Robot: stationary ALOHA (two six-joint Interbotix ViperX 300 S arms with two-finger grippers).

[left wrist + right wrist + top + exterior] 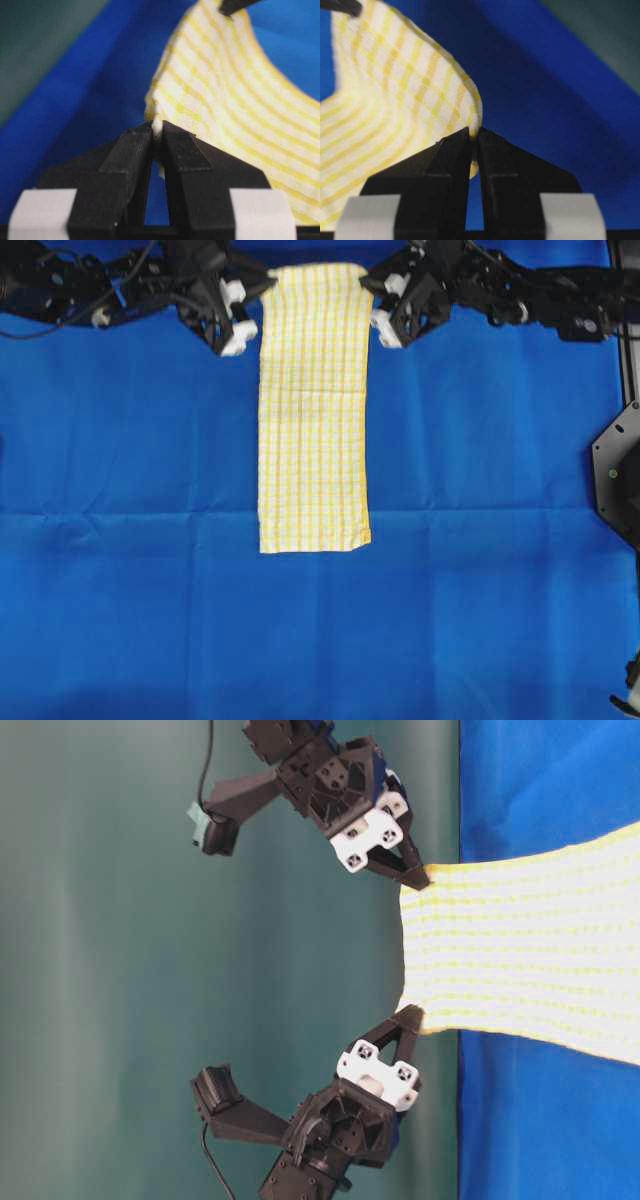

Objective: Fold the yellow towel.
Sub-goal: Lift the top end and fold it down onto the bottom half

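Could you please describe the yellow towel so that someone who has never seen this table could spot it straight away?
A large plain blue cloth covers the table. On it, down the middle, lies a long narrow strip: the yellow towel, pale yellow and white checks. Its far end is lifted, one corner pinched by the left pincer and the other by the right pincer; it is the only patterned thing there.

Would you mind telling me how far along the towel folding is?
Done: the towel already lies as a narrow strip on the blue cloth. In hand: the left claw and right claw each pinch a corner of its far end, lifted. Left: carrying that end over to the near edge.
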